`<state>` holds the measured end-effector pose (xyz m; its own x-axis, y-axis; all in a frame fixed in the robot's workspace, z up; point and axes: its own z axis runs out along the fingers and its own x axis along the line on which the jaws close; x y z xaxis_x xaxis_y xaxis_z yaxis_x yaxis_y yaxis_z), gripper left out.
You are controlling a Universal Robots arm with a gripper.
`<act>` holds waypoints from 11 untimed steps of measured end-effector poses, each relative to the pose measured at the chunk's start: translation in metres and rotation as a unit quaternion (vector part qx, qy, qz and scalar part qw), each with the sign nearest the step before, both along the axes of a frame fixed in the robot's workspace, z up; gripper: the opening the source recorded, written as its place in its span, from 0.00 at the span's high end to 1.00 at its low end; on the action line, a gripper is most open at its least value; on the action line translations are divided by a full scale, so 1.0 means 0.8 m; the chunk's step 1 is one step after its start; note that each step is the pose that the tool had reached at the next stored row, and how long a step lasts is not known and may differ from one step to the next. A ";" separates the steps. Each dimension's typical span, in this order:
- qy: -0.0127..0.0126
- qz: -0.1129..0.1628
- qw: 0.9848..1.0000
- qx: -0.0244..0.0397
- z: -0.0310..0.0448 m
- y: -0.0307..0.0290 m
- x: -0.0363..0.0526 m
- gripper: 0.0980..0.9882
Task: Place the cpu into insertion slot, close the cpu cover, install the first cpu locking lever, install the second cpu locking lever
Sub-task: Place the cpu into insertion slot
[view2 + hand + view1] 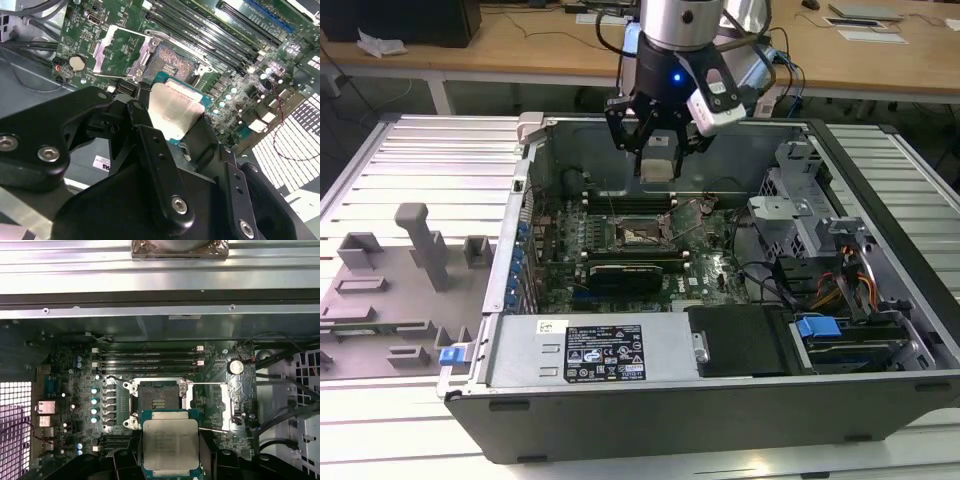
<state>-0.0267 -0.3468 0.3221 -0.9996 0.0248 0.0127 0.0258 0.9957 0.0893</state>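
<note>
Currently, no step of the task is complete. The slot (640, 235) sits open near the middle of the board (715, 270), and both wrist views show its pin field exposed. The cover (98, 54) is swung back clear of the slot. The thin wire levers beside it appear released, though this is a judgement. The gripper (658, 168) hangs above the board, clamped on two opposite edges of the cpu (658, 158), whose metal top faces up. The cpu is in the air close to the slot, not touching it. Whether it is squared over the slot cannot be told. Remaining: seat the cpu, close the cover, install both levers.

The case (720, 420) lies on its side with the side panel off. Just behind its near wall lie a labelled metal box (520, 350) and, toward the exterior view's right, a drive bay with a blue tab (817, 327). The board comes next, then the far wall of the case. The case rests on a table (420, 160) of ribbed metal slats. At the exterior view's left, a grey fixture tray (380, 300) lies on the table. Beyond the table stand wooden desks (520, 45) carrying papers.
</note>
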 end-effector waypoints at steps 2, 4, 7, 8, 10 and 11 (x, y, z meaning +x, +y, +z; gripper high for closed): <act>0.000 0.000 1.000 0.000 -0.0054 0.0000 0.000 0.50; 0.000 0.000 1.000 0.000 -0.0117 0.0000 0.000 0.50; 0.000 0.000 1.000 0.000 -0.0233 0.0001 0.000 0.50; 0.000 -0.002 1.000 0.000 -0.0260 0.0001 0.000 0.50; 0.000 -0.014 1.000 -0.001 -0.0299 0.0001 0.000 0.50; 0.000 -0.031 1.000 0.000 -0.0327 0.0001 0.000 0.50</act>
